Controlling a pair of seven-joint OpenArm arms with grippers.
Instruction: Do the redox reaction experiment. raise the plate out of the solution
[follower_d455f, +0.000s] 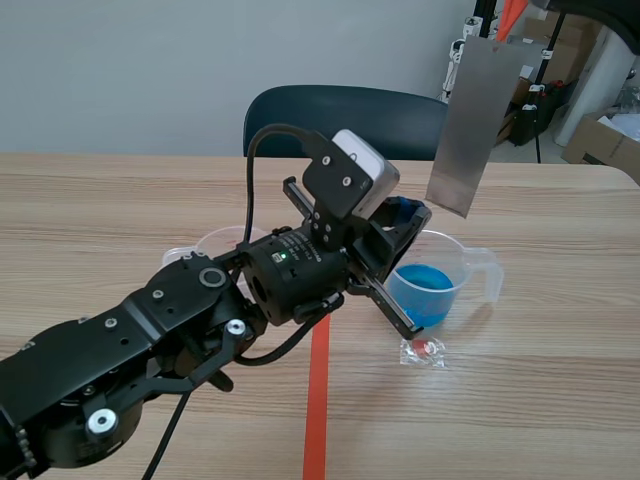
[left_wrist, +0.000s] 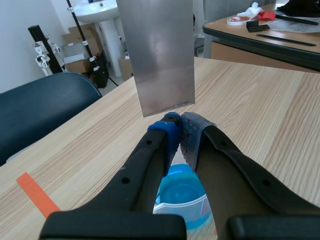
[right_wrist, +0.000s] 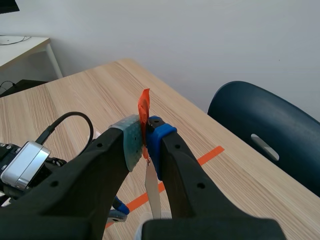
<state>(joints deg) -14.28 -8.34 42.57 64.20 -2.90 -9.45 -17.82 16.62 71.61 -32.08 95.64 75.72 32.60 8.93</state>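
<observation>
beaker (follower_d455f: 462, 256): clear, with a handle, upright on the worktop (follower_d455f: 560, 380), part-filled with blue solution (follower_d455f: 425, 290).
metal plate (follower_d455f: 468, 120): hangs above the beaker, slightly tilted. Its lower edge is clear of the rim and the liquid, and it does not touch the beaker.
right hand (right_wrist: 145, 139): high over the beaker, clenched on the plate's top end. An orange tape tab (right_wrist: 144, 106) sticks up between the pads, and the plate drops edge-on below.
left hand (left_wrist: 178, 124): just above the beaker's near-left rim, fingers pressed together with nothing between them. The tips are close to the plate's lower edge; can't tell if they touch.
small clear bag (follower_d455f: 424, 351): flat on the worktop just in front of the beaker, with something red inside.
second clear cup (follower_d455f: 213, 243): left of the beaker, mostly hidden behind the left arm.
chair (follower_d455f: 400, 115): dark blue, beyond the beaker at the worktop's far edge.
</observation>
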